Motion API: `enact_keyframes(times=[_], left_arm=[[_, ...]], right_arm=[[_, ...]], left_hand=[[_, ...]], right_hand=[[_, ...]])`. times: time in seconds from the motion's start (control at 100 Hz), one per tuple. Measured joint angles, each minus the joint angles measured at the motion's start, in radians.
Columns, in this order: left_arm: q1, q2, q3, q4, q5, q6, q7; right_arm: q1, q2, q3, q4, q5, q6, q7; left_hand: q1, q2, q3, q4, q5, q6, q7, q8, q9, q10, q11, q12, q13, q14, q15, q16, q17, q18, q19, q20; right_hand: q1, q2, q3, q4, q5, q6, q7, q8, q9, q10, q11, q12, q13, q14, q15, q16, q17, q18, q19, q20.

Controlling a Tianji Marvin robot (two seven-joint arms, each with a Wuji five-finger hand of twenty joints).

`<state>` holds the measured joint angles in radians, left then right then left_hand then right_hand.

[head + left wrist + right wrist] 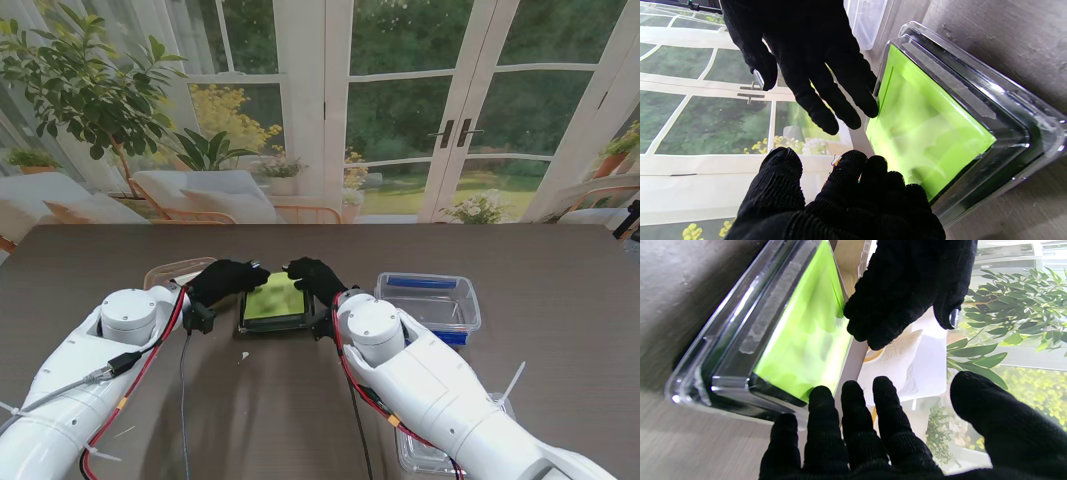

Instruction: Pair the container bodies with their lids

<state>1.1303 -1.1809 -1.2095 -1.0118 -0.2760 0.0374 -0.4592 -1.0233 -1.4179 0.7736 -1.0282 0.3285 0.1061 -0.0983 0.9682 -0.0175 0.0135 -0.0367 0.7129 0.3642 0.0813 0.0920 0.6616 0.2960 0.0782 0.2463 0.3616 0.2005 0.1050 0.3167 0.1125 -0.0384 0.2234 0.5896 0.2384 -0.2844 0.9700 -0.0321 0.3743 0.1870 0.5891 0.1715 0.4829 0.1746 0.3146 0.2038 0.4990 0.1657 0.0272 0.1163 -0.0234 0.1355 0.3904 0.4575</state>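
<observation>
At the centre of the stand view you see the black plastic container with a bright green lid. Your left hand and right hand, both black-gloved, touch its two sides with fingers apart, gripping nothing. No label or writing is readable.

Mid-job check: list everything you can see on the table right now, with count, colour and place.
Container with green lid: 1, black body, bright green lid, centre, between the hands.
Clear container with blue strips: 1, clear, right of centre.
Clear piece: 1, near front edge, right of centre, mostly hidden by the right arm.
Clear lid: 1, pale rim, partly hidden behind the left hand.
Table: 1, dark brown.
Left hand: black glove, fingers apart at the lid's left edge.
Right hand: black glove, fingers apart at its right edge.
</observation>
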Motion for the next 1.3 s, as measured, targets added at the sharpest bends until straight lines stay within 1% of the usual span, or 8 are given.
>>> enact_keyframes(times=[0.19,0.39,0.64,0.82,0.85,0.92,1.15,1.3], left_arm=[[0.005,0.003,-0.003,-0.003,0.003,-0.016,-0.001],[-0.002,0.004,0.0,0.014,0.003,-0.037,-0.013],[-0.013,0.005,0.001,0.036,0.002,-0.054,-0.027],[-0.018,0.005,0.002,0.047,0.001,-0.066,-0.028],[-0.018,0.005,0.003,0.048,0.001,-0.068,-0.028],[-0.02,0.004,0.004,0.051,0.001,-0.072,-0.029],[-0.026,0.004,0.008,0.062,0.0,-0.08,-0.031],[-0.032,0.003,0.011,0.071,0.0,-0.088,-0.033]], right_arm=[[-0.008,0.004,0.003,-0.022,-0.004,-0.004,-0.018],[-0.017,0.014,0.012,-0.046,-0.028,0.0,-0.018],[-0.047,0.039,0.033,-0.103,-0.052,0.016,-0.022],[-0.062,0.049,0.035,-0.123,-0.067,0.015,-0.026],[-0.063,0.049,0.035,-0.123,-0.067,0.014,-0.027],[-0.066,0.049,0.034,-0.123,-0.067,0.014,-0.026],[-0.074,0.049,0.033,-0.12,-0.051,0.006,-0.022],[-0.077,0.047,0.032,-0.115,-0.049,0.002,-0.023]], left_hand=[[0.0,0.0,0.0,0.0,0.0,0.0,0.0,0.0,0.001,0.0,0.0,0.0,0.0,0.003,0.0,0.0,0.002,0.005,0.0,0.0],[0.0,0.0,0.0,0.0,0.0,0.0,0.0,0.0,0.007,0.002,0.0,0.0,0.006,0.006,0.0,0.0,0.007,0.01,0.006,0.002],[-0.011,0.0,0.0,0.0,0.001,0.0,0.0,0.001,0.01,0.002,0.0,0.0,0.01,0.008,0.0,0.0,0.008,0.013,0.011,0.011],[-0.011,0.0,0.0,0.0,0.001,-0.001,0.0,0.001,0.01,0.002,0.0,0.0,0.01,0.008,0.0,0.0,0.008,0.013,0.011,0.012],[-0.011,0.0,0.0,0.0,0.001,-0.001,0.0,0.001,0.01,0.002,0.0,0.0,0.01,0.008,0.0,0.0,0.008,0.013,0.011,0.012],[-0.011,0.0,0.0,0.0,0.001,-0.001,0.0,0.001,0.01,0.002,0.0,0.0,0.01,0.008,0.0,0.0,0.008,0.013,0.011,0.012],[-0.011,0.0,0.0,0.0,0.001,-0.001,0.0,0.001,0.01,0.002,0.002,0.0,0.011,0.008,0.0,0.0,0.009,0.014,0.012,0.012],[-0.011,0.0,0.0,0.0,0.001,-0.001,0.0,0.004,0.01,0.002,0.003,0.0,0.012,0.009,0.0,0.0,0.01,0.015,0.017,0.012]], right_hand=[[0.0,-0.012,0.0,0.0,0.022,-0.02,0.0,0.0,0.018,-0.022,0.005,0.0,-0.001,0.065,0.003,0.009,0.011,0.087,0.0,-0.007],[-0.001,-0.012,0.0,0.0,0.047,-0.042,0.0,0.0,0.042,-0.035,0.004,0.0,-0.003,0.093,0.007,0.018,0.011,0.103,0.0,-0.008],[-0.001,-0.025,0.001,0.0,0.131,-0.042,0.048,0.029,0.144,-0.034,0.035,0.013,0.099,0.104,0.069,0.066,0.064,0.126,0.07,0.035],[-0.001,-0.025,0.035,0.0,0.179,0.001,0.074,0.047,0.218,0.033,0.077,0.027,0.158,0.099,0.105,0.092,0.091,0.127,0.188,0.036],[-0.001,-0.025,0.035,0.0,0.195,0.003,0.075,0.052,0.218,0.036,0.078,0.028,0.168,0.098,0.107,0.093,0.102,0.127,0.218,0.03],[-0.001,-0.025,0.035,0.0,0.206,0.015,0.081,0.062,0.218,0.046,0.091,0.037,0.169,0.092,0.119,0.095,0.102,0.127,0.291,-0.029],[-0.001,-0.037,0.054,0.0,0.264,0.051,0.101,0.085,0.266,0.08,0.129,0.067,0.22,0.096,0.17,0.111,0.127,0.127,0.455,-0.062],[-0.001,-0.037,0.054,0.0,0.275,0.06,0.111,0.087,0.289,0.088,0.131,0.078,0.232,0.096,0.191,0.12,0.127,0.127,0.486,-0.082]])
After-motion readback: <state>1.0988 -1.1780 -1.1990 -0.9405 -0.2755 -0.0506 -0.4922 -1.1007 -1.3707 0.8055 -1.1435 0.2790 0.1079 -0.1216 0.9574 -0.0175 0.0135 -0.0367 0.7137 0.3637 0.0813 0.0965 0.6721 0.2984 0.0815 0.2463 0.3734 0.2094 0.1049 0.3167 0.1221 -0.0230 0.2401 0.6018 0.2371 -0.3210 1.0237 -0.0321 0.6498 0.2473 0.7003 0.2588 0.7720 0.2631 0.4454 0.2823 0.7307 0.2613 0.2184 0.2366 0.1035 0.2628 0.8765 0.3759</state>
